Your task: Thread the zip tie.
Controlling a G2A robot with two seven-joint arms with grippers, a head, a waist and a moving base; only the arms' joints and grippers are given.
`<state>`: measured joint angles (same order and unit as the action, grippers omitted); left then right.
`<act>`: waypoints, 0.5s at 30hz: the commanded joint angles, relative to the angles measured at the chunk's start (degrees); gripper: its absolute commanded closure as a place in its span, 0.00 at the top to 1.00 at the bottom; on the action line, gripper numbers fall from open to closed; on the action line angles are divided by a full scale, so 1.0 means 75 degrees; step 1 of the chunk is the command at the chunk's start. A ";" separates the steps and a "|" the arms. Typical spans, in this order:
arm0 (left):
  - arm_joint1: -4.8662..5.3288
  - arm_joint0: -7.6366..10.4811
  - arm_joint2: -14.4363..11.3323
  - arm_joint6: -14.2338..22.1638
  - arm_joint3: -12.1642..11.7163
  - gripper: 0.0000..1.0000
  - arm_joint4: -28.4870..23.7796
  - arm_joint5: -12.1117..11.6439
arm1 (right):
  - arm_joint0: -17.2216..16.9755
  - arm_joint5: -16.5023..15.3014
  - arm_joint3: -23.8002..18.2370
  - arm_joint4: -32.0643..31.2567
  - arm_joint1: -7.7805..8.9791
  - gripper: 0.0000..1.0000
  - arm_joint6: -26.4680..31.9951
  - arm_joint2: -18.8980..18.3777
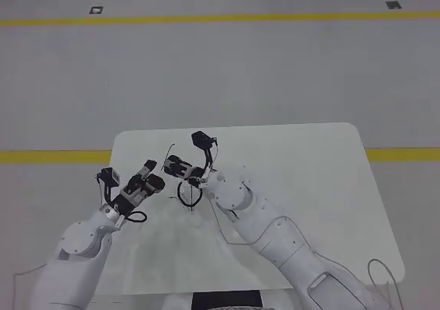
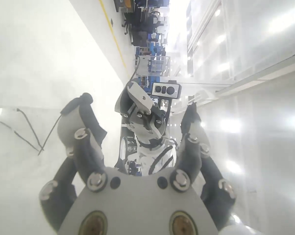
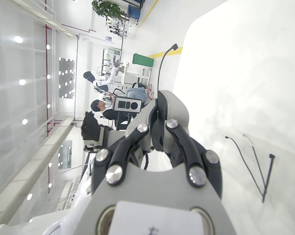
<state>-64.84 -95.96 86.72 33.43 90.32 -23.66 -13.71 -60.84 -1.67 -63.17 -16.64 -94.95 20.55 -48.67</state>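
My right gripper (image 3: 158, 103) is shut on a thin black zip tie (image 3: 162, 64), which sticks out past the fingertips with its head end free. In the top view that gripper (image 1: 172, 165) hangs over the table's left middle, with the held tie (image 1: 170, 152) pointing to the far side. My left gripper (image 2: 137, 110) stands open with nothing between its fingers (image 2: 82, 113), facing the right gripper a short way off (image 1: 156, 174). Loose black zip ties (image 1: 189, 195) lie crossed on the white table (image 1: 305, 178) just nearer than the right gripper (image 3: 260, 170) (image 2: 30, 133).
The white table's right half (image 1: 313, 201) is bare. Grey floor with yellow lines (image 1: 220, 18) surrounds the table. The table's rounded far corner (image 3: 194, 25) is close to the held tie's tip.
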 commanded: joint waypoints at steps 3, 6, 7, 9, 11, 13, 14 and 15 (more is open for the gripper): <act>0.0007 0.0020 -0.0023 -0.0017 -0.0038 0.24 0.0029 -0.0014 | -0.0025 0.0069 -0.0045 -0.0188 -0.0002 0.00 -0.0175 0.0047; 0.0013 0.0028 -0.0046 -0.0021 -0.0057 0.14 0.0072 -0.0027 | -0.0050 0.0120 -0.0096 -0.0261 0.0002 0.00 -0.0206 0.0055; 0.0016 0.0029 -0.0056 -0.0017 -0.0059 0.15 0.0100 -0.0030 | -0.0056 0.0128 -0.0116 -0.0275 0.0004 0.00 -0.0201 0.0056; 0.0020 0.0029 -0.0077 0.0000 -0.0059 0.11 0.0112 -0.0028 | -0.0073 0.0140 -0.0156 -0.0316 0.0010 0.00 -0.0190 0.0058; 0.0024 0.0029 -0.0098 -0.0001 -0.0066 0.08 0.0139 -0.0024 | -0.0086 0.0160 -0.0181 -0.0356 0.0015 0.00 -0.0188 0.0056; 0.0026 0.0024 -0.0116 -0.0016 -0.0066 0.09 0.0152 -0.0027 | -0.0095 0.0169 -0.0198 -0.0371 0.0018 0.00 -0.0181 0.0052; 0.0030 0.0019 -0.0126 -0.0021 -0.0067 0.11 0.0185 -0.0020 | -0.0103 0.0166 -0.0209 -0.0377 0.0019 0.00 -0.0180 0.0051; 0.0032 0.0018 -0.0130 -0.0029 -0.0063 0.12 0.0199 -0.0019 | -0.0110 0.0160 -0.0222 -0.0383 0.0021 0.00 -0.0185 0.0049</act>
<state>-64.62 -95.81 85.78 33.28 89.82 -22.34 -13.88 -61.61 -0.41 -64.75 -19.47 -94.80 19.19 -48.29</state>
